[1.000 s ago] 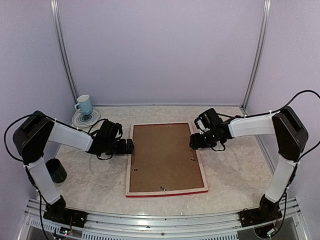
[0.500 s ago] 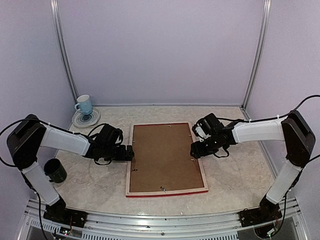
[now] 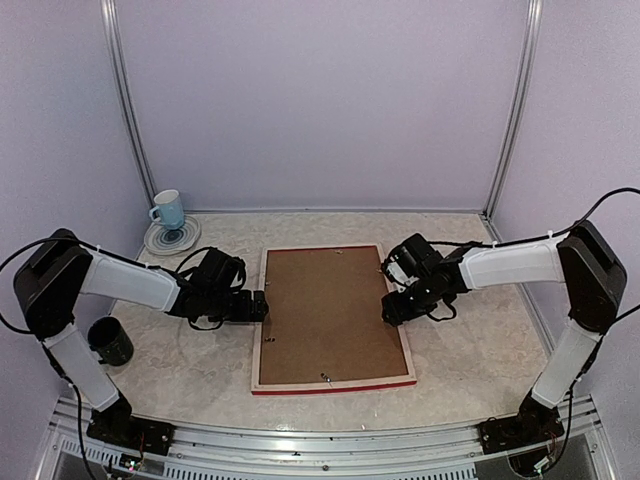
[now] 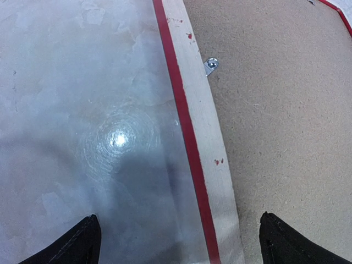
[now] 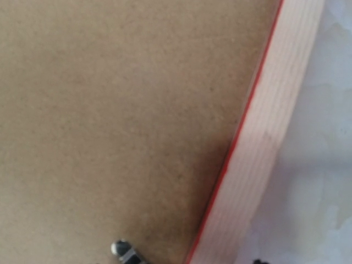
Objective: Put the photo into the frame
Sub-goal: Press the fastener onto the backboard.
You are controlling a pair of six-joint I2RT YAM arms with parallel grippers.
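Left arm (image 3: 130, 280) and right arm (image 3: 505, 262) show white shells, black joints, cables.

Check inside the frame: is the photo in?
The frame lies back-up. A brown backing board fills its opening, with small metal tabs at the edges. Whatever is under the board, photo included, is covered, so I cannot tell.

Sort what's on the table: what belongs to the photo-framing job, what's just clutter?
Job: frame, back up; brown backing board lying in it. Photo not in view.
Clutter: blue mug on saucer, far left corner; black cup beside left arm.
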